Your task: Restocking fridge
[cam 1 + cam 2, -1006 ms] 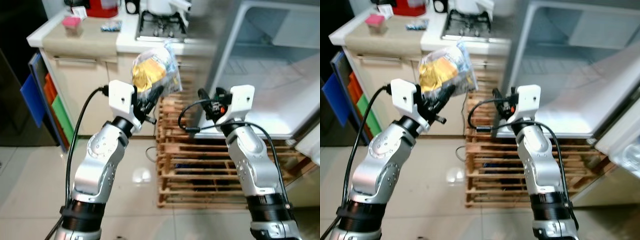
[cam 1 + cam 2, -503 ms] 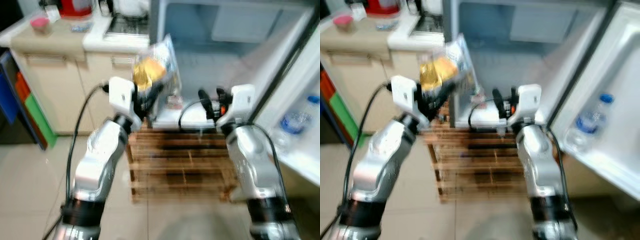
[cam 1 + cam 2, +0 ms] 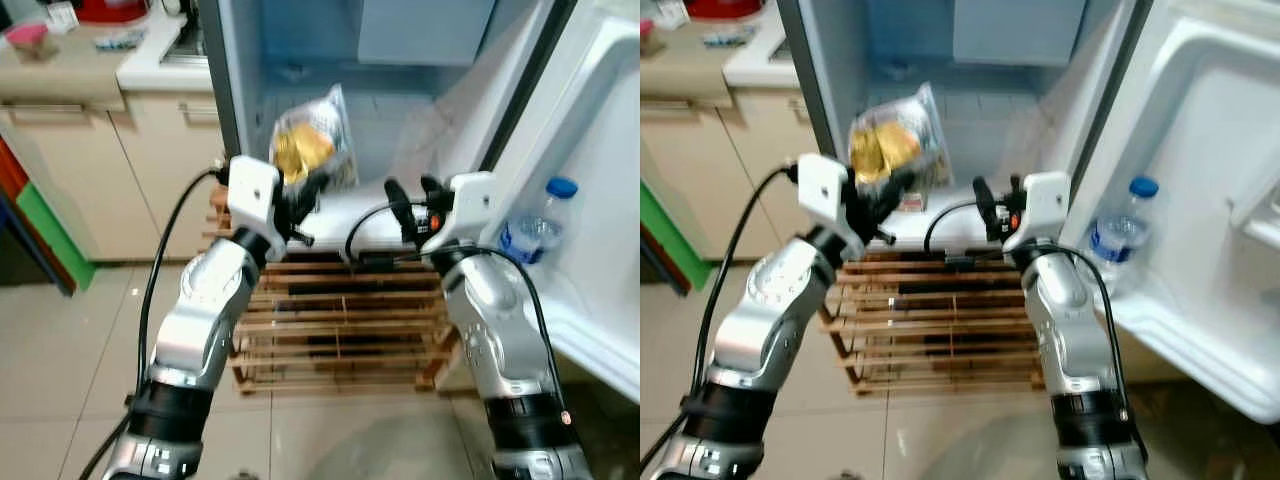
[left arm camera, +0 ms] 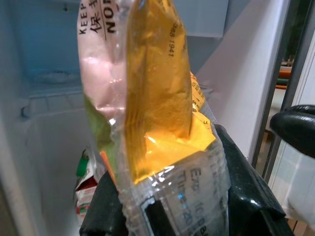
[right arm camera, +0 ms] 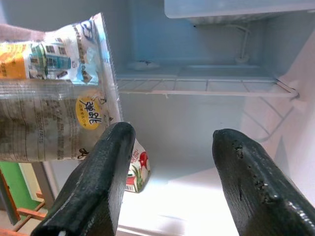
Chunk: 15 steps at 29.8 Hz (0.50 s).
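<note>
Delivery appears to be the step in hand: a clear food packet (image 3: 312,146) is clamped upright between the closed fingers of the left gripper (image 3: 300,196), just before the open fridge (image 3: 420,100). Next, it is probably to be carried onto the shelf (image 5: 206,86). Further right, the right gripper (image 3: 409,203) is held wide open and empty.

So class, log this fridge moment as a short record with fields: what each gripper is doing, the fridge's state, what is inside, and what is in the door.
left gripper: shut on the clear food packet, held up at the fridge opening
right gripper: open, holding nothing, beside the packet
fridge: door open, standing on a wooden pallet
inside: small carton on the lower shelf; wire shelf above
door shelf: water bottle
</note>
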Available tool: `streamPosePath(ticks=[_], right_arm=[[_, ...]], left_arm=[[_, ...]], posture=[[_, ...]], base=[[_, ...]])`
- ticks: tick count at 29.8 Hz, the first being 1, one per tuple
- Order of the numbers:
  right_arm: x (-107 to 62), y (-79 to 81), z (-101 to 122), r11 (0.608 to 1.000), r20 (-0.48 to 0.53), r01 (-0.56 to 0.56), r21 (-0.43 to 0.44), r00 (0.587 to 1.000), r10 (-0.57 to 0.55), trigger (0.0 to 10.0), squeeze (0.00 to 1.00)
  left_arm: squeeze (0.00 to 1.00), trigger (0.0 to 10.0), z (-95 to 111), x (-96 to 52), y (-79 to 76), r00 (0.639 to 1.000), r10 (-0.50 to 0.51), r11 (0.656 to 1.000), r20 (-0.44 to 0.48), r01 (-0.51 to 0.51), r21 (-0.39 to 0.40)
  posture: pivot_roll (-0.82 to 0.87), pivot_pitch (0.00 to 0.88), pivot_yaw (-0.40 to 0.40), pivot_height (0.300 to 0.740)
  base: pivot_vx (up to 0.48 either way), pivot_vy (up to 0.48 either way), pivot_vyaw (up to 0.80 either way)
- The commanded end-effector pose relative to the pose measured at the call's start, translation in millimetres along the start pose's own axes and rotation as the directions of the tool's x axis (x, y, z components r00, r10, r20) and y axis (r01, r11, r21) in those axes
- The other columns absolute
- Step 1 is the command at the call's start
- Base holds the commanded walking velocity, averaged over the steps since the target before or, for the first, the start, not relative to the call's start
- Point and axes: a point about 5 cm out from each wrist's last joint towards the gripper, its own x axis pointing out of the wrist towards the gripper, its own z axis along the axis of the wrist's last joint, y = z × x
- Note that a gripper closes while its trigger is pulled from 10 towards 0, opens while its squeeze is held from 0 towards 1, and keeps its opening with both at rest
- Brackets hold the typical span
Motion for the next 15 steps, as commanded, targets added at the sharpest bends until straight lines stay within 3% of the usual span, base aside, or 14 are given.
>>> streamPosePath(ticks=[1, 5, 11, 15], right_arm=[[-1.4, -0.4, 0, 1.0, 0.0, -0.003, -0.007, 1.0, 0.002, 10.0, 0.0], [-6.8, -0.1, -6, 1.0, -0.027, -0.013, -0.008, 1.0, 0.012, 10.0, 0.0], [-15.8, 2.9, -16, 0.999, -0.072, -0.047, -0.022, 0.996, 0.045, 10.0, 0.0], [-19.6, 2.9, -19, 0.999, -0.082, -0.046, -0.021, 0.996, 0.044, 10.0, 0.0]], left_arm=[[0.0, 10.0, 12, 7.2, 0.9, 0.999, 0.007, 1.0, 0.05, -0.008, 0.021], [0.0, 10.0, -3, 15.4, 3.1, 0.999, 0.052, 0.998, 0.004, -0.052, -0.036], [0.0, 10.0, -12, 28.8, 2.6, 0.999, 0.045, 0.997, -0.022, -0.046, -0.059], [0.0, 10.0, -7, 40.4, -9.2, 1.0, -0.021, 0.998, 0.005, 0.021, -0.066]], posture=[[-0.08, 0.0, 0.006, 0.74], [-0.08, 0.0, 0.008, 0.74], [-0.11, 0.0, 0.019, 0.74], [-0.13, 0.0, 0.034, 0.74]], base=[[0.0, 0.0, 0.0], [0.0, 0.0, 0.0], [0.0, 0.0, 0.0], [0.317, 0.0, 0.0]])
